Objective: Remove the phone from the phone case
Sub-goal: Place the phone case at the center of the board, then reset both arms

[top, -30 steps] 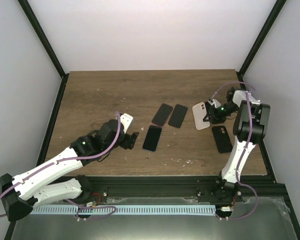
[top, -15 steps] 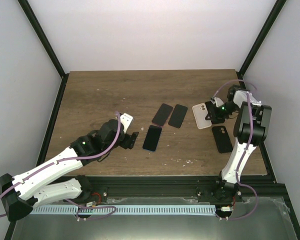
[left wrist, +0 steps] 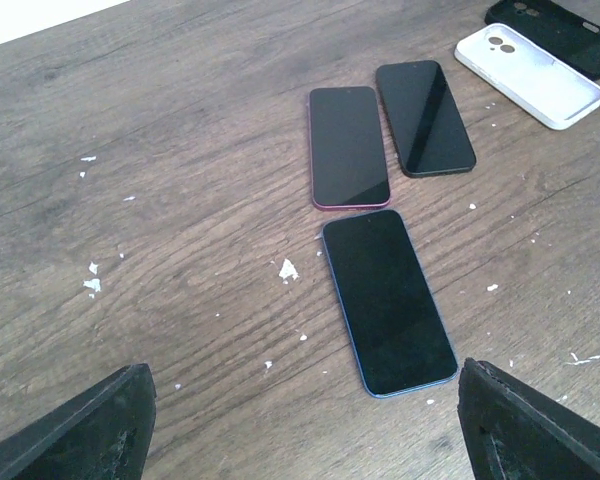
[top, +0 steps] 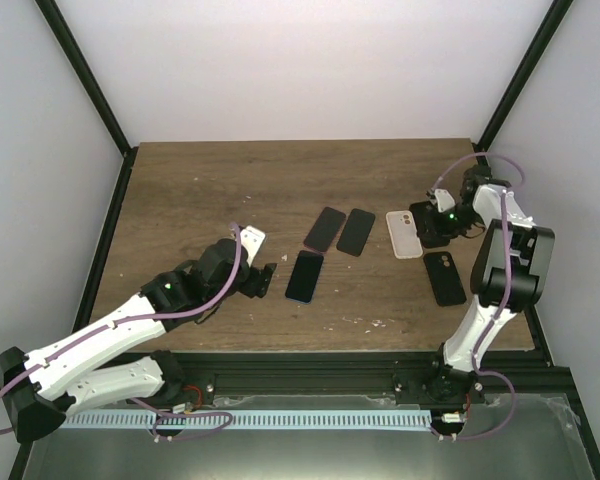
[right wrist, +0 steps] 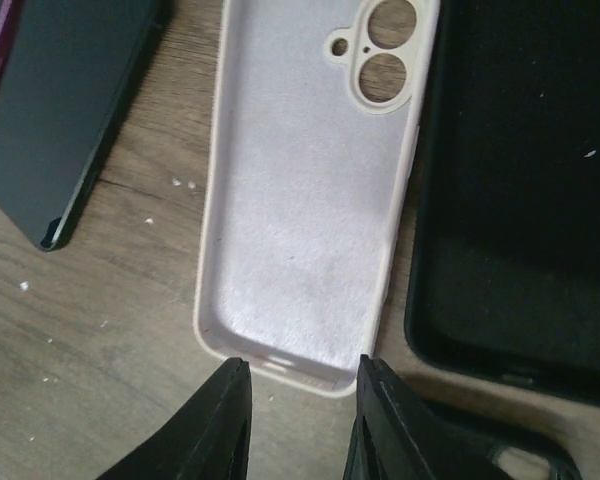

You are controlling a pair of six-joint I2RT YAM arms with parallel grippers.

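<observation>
Since a second ago my right gripper (right wrist: 302,400) has let the white phone case (top: 404,234) down flat and empty on the table (top: 200,190), fingers now slightly apart at its end, while my left gripper (left wrist: 300,430) hovers wide open near the blue-edged phone (left wrist: 388,300)

Right wrist view: white case (right wrist: 305,200) loses its camera-hole end at the top edge. Black case (right wrist: 520,180) right of it runs off the top and right edges. Dark phone (right wrist: 65,110) left of it is clipped top and left. Second black case (right wrist: 480,445) by its near-right corner is mostly out of frame. Left wrist view: left end effector (left wrist: 300,400) has both fingers cut by the bottom edge.
</observation>
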